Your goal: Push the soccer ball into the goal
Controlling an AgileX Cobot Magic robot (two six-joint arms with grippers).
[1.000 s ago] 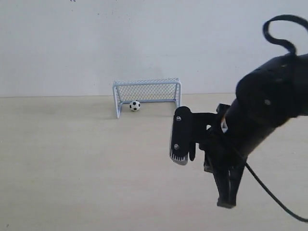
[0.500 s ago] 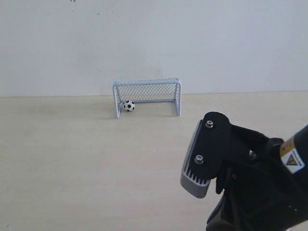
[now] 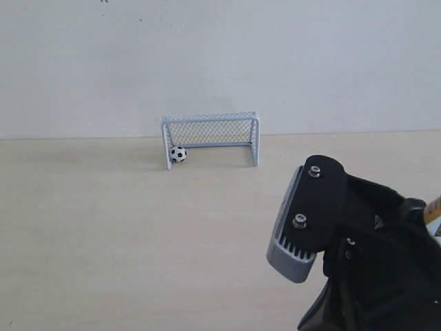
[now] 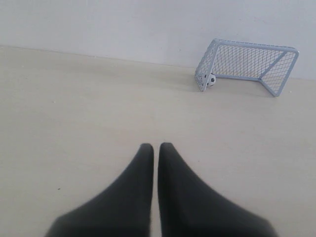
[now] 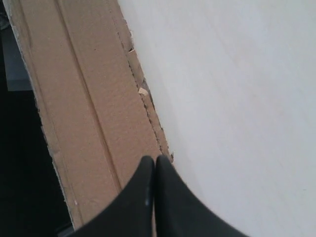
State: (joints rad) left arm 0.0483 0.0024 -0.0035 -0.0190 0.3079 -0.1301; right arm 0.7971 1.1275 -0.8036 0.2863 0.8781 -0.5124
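Observation:
The soccer ball (image 3: 178, 154) rests on the table inside the goal (image 3: 210, 118), against the foot of its left post. In the left wrist view the ball (image 4: 211, 80) shows behind the goal's (image 4: 249, 48) near post. My left gripper (image 4: 155, 147) is shut and empty, hovering over bare table well short of the goal; the exterior view does not show it. My right arm (image 3: 365, 269) fills the lower right of the exterior view, far from the goal, fingertips hidden. My right gripper (image 5: 155, 159) is shut and empty above the table's edge.
The goal stands at the back of the pale wooden table (image 3: 103, 227), close to a white wall (image 3: 207, 55). A strip of brown cardboard (image 5: 84, 98) runs along the table's edge under my right gripper, with a dark drop beyond it.
The ball has rolled left across the goal mouth to the left post. My right arm has drawn back from the table's middle to the lower right, close to the camera.

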